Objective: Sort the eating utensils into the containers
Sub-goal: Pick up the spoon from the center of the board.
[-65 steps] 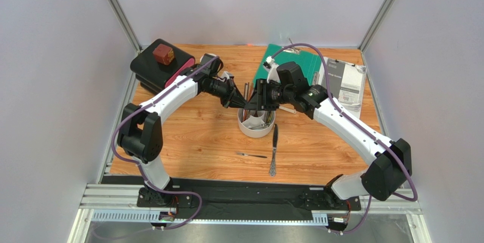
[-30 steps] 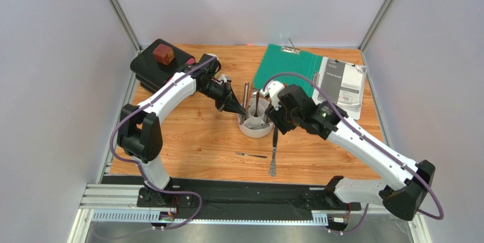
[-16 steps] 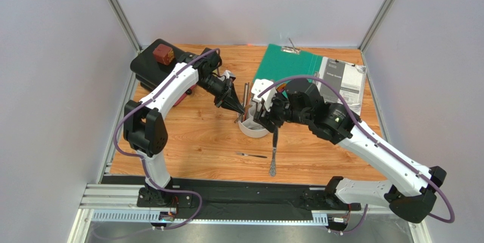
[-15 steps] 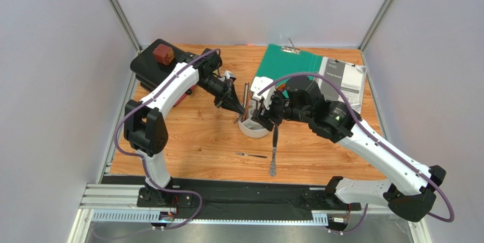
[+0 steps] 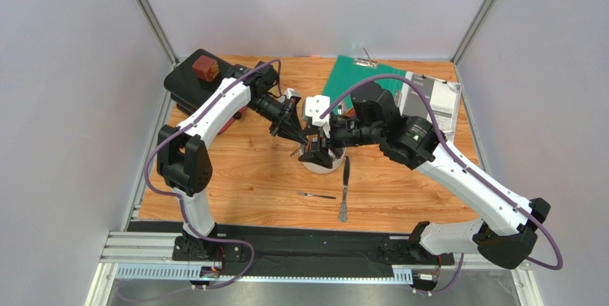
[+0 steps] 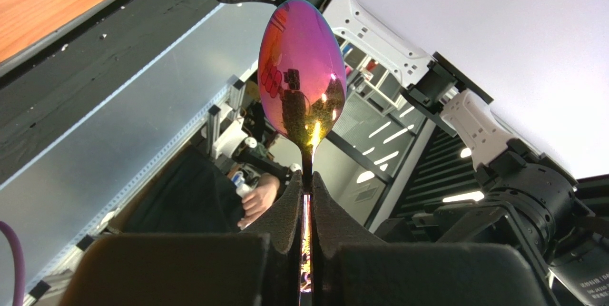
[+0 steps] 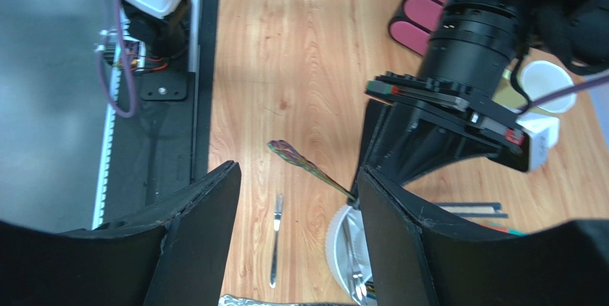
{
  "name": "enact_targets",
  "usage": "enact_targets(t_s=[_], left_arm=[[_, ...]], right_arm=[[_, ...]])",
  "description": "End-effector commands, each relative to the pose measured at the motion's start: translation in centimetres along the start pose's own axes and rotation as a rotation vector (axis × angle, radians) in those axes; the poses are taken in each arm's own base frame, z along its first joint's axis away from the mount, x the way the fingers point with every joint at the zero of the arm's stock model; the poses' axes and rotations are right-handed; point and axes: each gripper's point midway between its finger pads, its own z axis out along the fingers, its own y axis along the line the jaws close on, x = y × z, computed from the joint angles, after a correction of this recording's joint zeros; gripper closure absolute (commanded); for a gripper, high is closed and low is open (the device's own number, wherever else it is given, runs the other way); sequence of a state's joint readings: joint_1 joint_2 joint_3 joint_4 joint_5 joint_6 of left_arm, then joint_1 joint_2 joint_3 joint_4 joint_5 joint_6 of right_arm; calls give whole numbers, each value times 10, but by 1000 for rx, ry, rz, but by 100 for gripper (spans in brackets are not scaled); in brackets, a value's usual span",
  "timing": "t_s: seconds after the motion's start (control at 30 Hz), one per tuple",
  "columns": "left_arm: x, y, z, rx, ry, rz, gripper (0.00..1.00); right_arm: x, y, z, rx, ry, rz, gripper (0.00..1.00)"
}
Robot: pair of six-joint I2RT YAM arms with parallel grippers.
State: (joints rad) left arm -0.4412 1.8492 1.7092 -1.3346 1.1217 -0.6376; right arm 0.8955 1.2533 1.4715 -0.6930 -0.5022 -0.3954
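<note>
From above, you cannot read the compartments of the white holder (image 5: pixel 325 166), because the right gripper (image 5: pixel 315 153) covers most of it. In the right wrist view the right finger hides part of it, but a silver fork is plain to see inside. In the left wrist view, the handle of the iridescent spoon (image 6: pixel 301 70) disappears between the pinched fingers of the left gripper (image 6: pixel 305 181).

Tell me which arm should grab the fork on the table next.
Right, probably. The right gripper is open and empty, with the fork in its camera's view, while the left gripper is shut on the spoon.
</note>
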Motion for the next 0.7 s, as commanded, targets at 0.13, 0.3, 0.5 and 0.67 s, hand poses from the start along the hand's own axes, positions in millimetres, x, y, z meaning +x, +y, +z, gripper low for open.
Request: enact_targets(t_s=[0.13, 0.3, 0.5, 0.67], left_arm=[[42, -11, -16, 44, 65, -79, 100], [43, -13, -17, 48, 65, -77, 100], [49, -17, -20, 53, 63, -64, 100], [54, -15, -21, 54, 61, -58, 100]], right_arm=[[-9, 23, -5, -109, -67, -74, 34], [4, 28, 1, -135, -54, -55, 33], [6, 24, 8, -120, -74, -67, 34], [1, 18, 11, -89, -82, -94, 33]])
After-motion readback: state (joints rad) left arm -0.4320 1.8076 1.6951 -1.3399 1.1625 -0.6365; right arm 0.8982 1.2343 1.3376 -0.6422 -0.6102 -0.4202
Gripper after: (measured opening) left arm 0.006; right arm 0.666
